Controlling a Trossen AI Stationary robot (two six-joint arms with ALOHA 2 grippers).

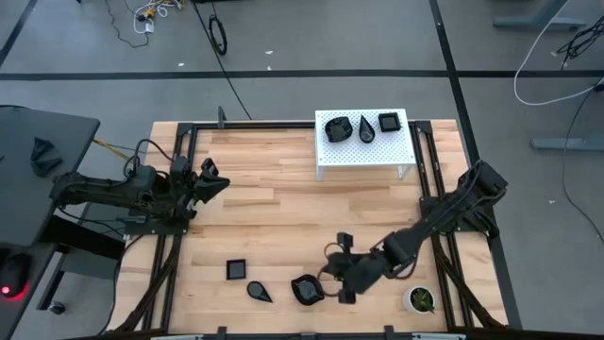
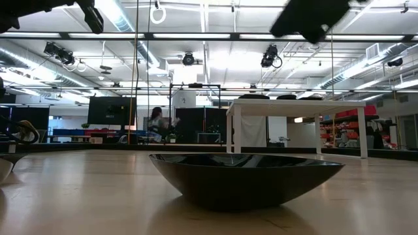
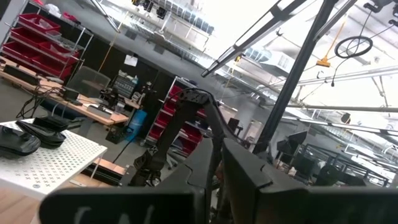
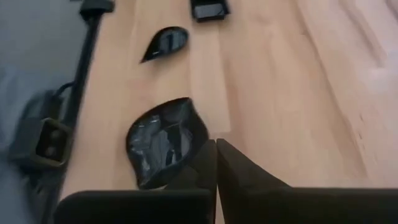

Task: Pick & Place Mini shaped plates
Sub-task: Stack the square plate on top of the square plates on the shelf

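The right hand (image 4: pixel 216 149) is pinched shut in the air by a rounded little black plate (image 4: pixel 163 142) near the front of the tabletop (image 1: pixel 283 212); it looks hard, light and slippery, so its thin edge is the best place to hold

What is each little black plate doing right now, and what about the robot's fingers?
Rounded plate: flat on the table, beside the right gripper, not lifted.
Teardrop plate: lying on the table, untouched.
Square plate: lying on the table, untouched.
Three plates: resting on the white stand.
Right gripper: fingers shut, well above the table near the rounded plate.
Left gripper: fingers slightly open, waiting at the table's left side.
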